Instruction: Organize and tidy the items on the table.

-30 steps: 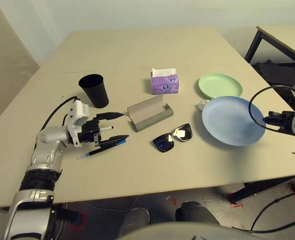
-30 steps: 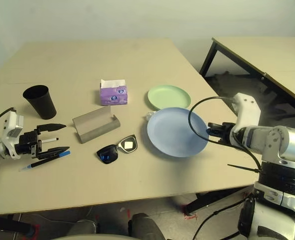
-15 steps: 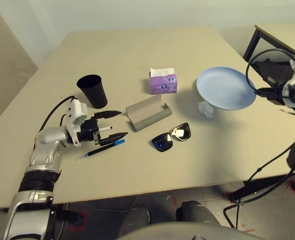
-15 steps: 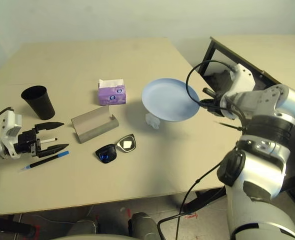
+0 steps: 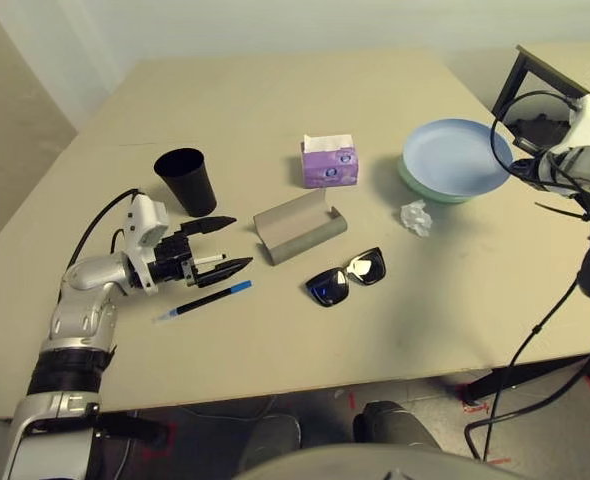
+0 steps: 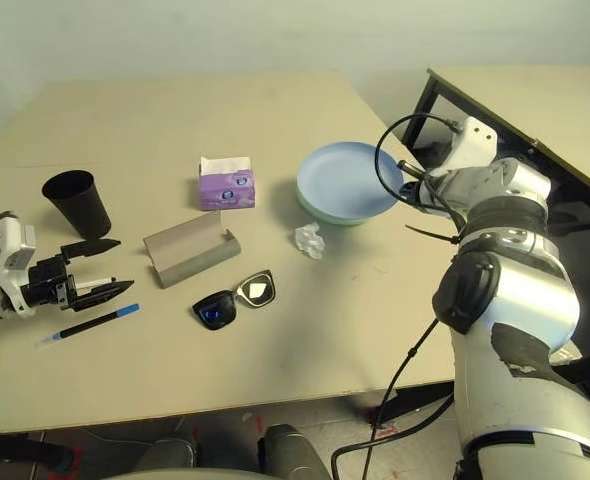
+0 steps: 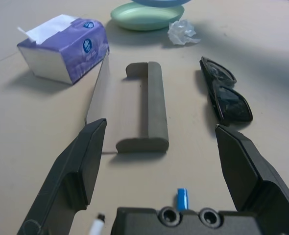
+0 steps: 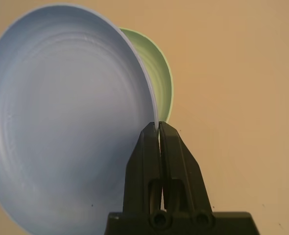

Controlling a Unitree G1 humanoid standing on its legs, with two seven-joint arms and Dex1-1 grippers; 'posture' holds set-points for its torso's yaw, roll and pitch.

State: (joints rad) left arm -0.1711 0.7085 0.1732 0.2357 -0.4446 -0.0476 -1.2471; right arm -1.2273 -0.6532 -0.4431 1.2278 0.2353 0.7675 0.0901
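Blue plate (image 8: 66, 117) pinched in R gripper (image 8: 158, 128), seemingly over green plate (image 8: 156, 73); L gripper (image 7: 161, 147) spread.

Second table (image 6: 535, 110) at far right, just beside the main one: light beige top, black frame and leg (image 5: 503, 88), set at an angle. Beneath its edge a dark space with some dim shape in it, possibly stored gear; too dark to tell. Pale wall (image 5: 275, 25) runs behind both tables. Floor (image 5: 305, 415) in front is grey, with small red marks (image 5: 465, 395) and a thin pale line, maybe a cable, lying across it.
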